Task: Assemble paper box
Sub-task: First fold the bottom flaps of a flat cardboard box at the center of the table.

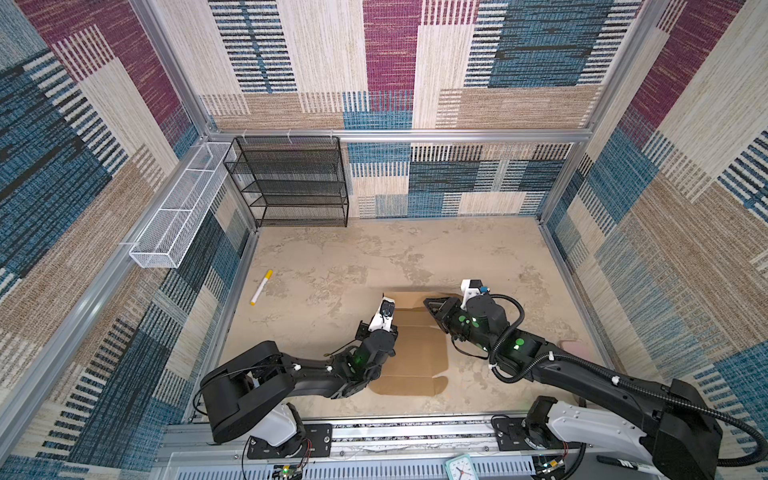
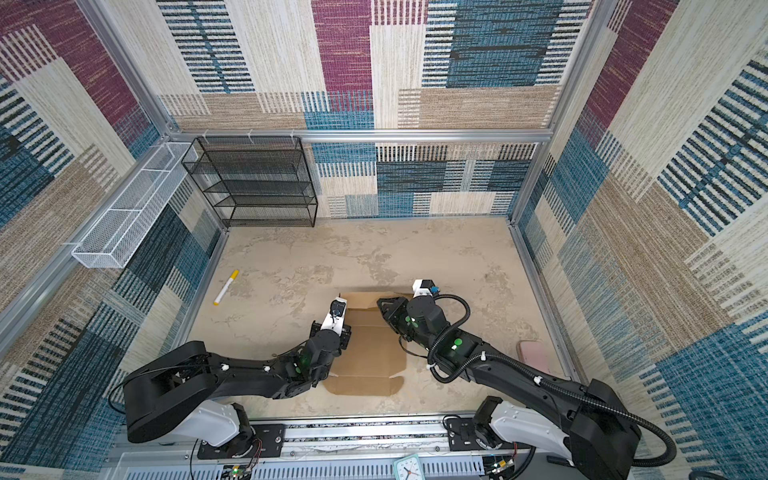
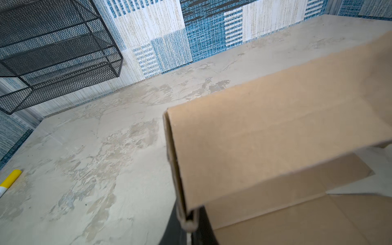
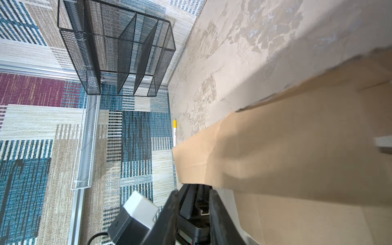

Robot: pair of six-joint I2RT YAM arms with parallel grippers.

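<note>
Both top views show the paper box (image 1: pixel 417 349) lying mostly flat near the table's (image 1: pixel 332 257) middle, its far flap raised. On that doubled flap's left end the left gripper (image 3: pixel 189 219) is pinched tight. The right gripper (image 4: pixel 194 192) stands spread beside the flap, holding nothing. A marker (image 1: pixel 261 287) lies well left and a black mesh rack (image 1: pixel 291 183) hangs far left. Bare tabletop spreads beyond the box.

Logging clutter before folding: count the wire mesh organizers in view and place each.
2. The black mesh rack hangs on the back wall above the table's far left corner. The white mesh basket hangs on the left wall, just beside it. None seems hidden.
</note>
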